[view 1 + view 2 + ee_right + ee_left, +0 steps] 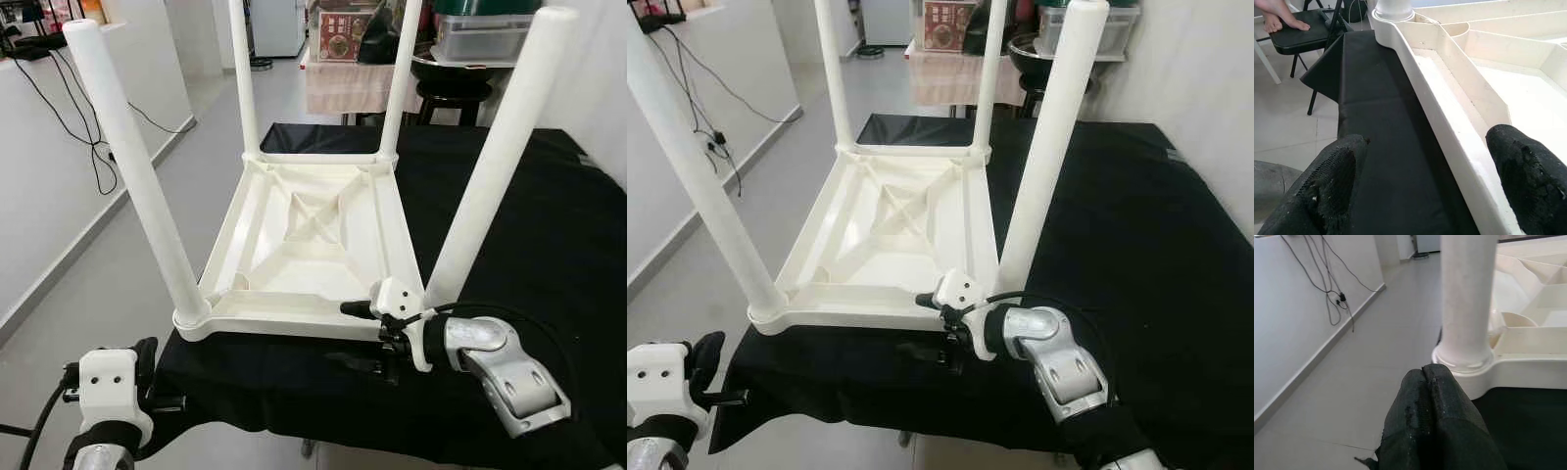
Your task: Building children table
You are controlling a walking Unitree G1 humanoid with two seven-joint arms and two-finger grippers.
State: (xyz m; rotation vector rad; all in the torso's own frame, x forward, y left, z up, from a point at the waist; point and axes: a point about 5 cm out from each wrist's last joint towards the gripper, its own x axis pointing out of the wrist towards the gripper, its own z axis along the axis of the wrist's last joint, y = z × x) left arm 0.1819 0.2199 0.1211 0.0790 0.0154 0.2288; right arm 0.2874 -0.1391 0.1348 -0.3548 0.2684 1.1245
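Black-draped bench (549, 225) carries the upturned plastic table (304, 235), likely light, stiff, slippery: right gripper (362, 336), fingers wide, straddles its 6 o'clock rim, not yet a hold, left gripper (1442, 431) pinched empty at 7.

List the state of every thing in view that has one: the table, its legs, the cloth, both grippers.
Children table: upside down on the black cloth, underside up.
Legs: all four fitted in the corners, standing upright.
Black cloth: spread flat over the worktop.
Right gripper: open, fingers straddling the table's near rim.
Left gripper: shut, near the near-left leg's base.
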